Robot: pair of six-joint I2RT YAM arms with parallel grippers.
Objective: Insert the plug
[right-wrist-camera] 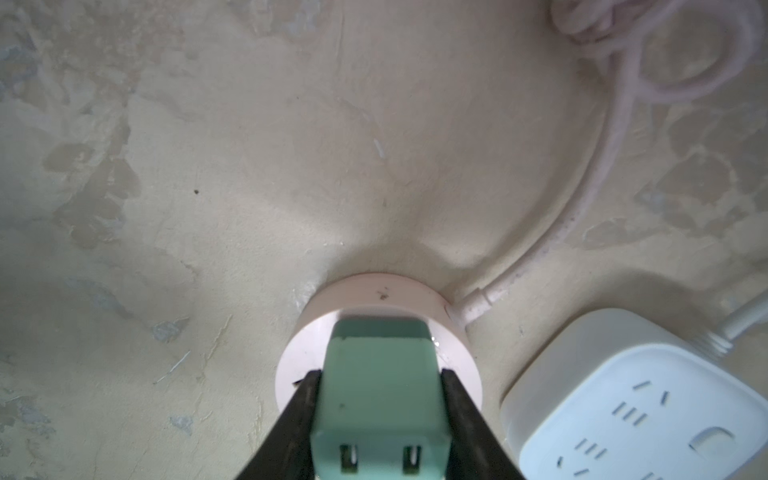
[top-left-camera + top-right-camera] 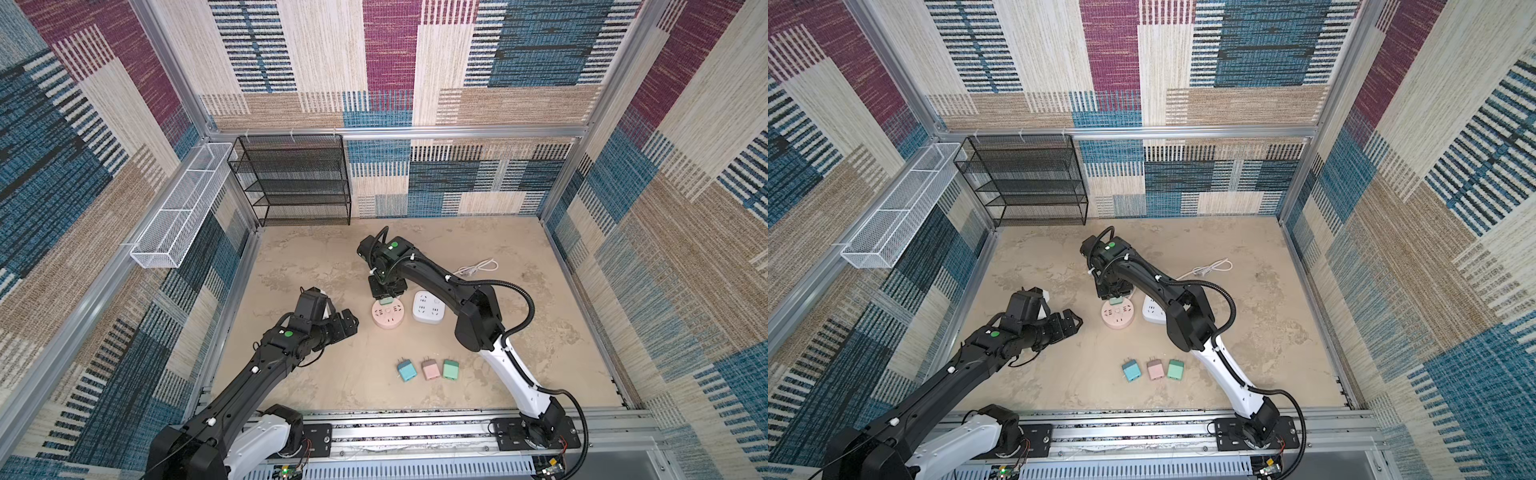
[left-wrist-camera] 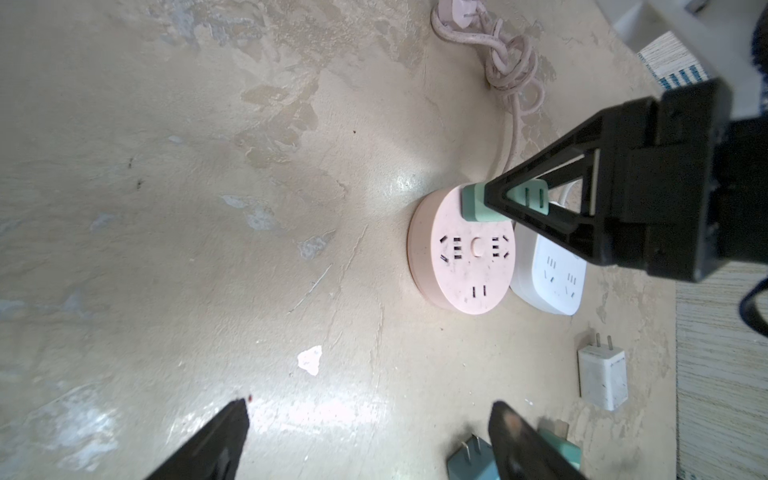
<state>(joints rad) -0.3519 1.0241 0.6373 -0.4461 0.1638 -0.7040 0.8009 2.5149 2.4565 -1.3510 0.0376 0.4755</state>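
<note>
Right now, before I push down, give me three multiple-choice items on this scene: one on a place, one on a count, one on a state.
1. In a top view, where is the white square socket relative to the pink round socket?
A. close beside it, on its right
B. stacked on top of it
C. far off on its left

2. How many loose plugs lie in a row apart from the sockets?
A. one
B. three
C. five

3. The right gripper is:
A. open and empty
B. shut on the held green plug
C. shut on nothing

Answers:
1 A: both top views show the two sockets side by side.
2 B: blue plug, pink plug, loose green plug.
3 B: its fingers press the plug's two sides.
</note>
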